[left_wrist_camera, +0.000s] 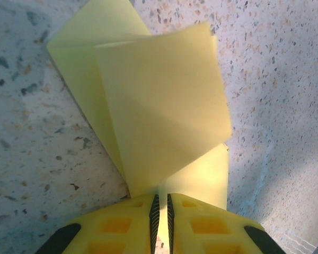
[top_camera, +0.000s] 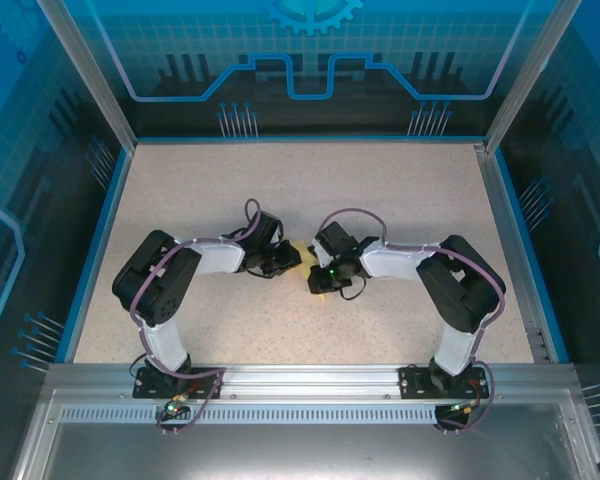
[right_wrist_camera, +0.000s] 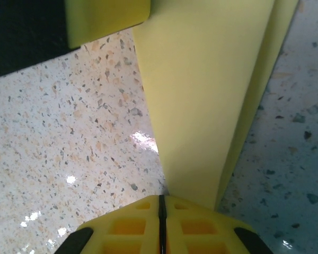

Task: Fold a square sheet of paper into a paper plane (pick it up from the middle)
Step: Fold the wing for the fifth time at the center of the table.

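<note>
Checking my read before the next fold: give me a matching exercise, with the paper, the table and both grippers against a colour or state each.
Things:
1. paper
2. table
3. left gripper
4. right gripper

States:
A. speckled beige
B. fingers shut on the paper, reaching in from the right in the overhead view
C. pale yellow, folded over itself
D. fingers shut on the paper, reaching in from the left in the overhead view

Pairs: 1-C, 2-A, 3-D, 4-B

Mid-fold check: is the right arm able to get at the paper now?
Likely yes: the right gripper is shut on the folded paper, with the left gripper pinching its other end.
</note>
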Tool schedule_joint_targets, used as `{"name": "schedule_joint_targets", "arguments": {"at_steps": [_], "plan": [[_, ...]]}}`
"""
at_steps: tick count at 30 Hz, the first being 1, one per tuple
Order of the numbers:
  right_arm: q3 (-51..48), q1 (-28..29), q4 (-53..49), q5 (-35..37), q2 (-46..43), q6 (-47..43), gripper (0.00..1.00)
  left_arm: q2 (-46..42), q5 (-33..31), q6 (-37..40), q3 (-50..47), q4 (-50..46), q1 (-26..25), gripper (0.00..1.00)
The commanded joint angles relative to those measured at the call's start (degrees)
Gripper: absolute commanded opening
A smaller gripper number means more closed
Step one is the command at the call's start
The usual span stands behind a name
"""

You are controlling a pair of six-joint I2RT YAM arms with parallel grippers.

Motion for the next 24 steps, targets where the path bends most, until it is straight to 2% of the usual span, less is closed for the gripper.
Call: {"name": "schedule_joint_targets", "arguments": {"at_steps": [1,14,24], "plan": [[-3.41,-0.99,-2.39,-1.26,-0.03,-0.20,0.09,2.42,-4.00,0.76,-0.06,-5.43,-0.41,0.19],[-8.42,-1.32,-4.50,-2.11,-3.91,-1.60,0.08,2.93,-5.23,1.01,1.08,-8.19,-0.39,0.18],[-15.23,-3.13,-1.17,-6.92,-8.00,-0.69,0.08,3.57,-5.88,1.19,1.91,-9.62,-0.42,0.17]]}}
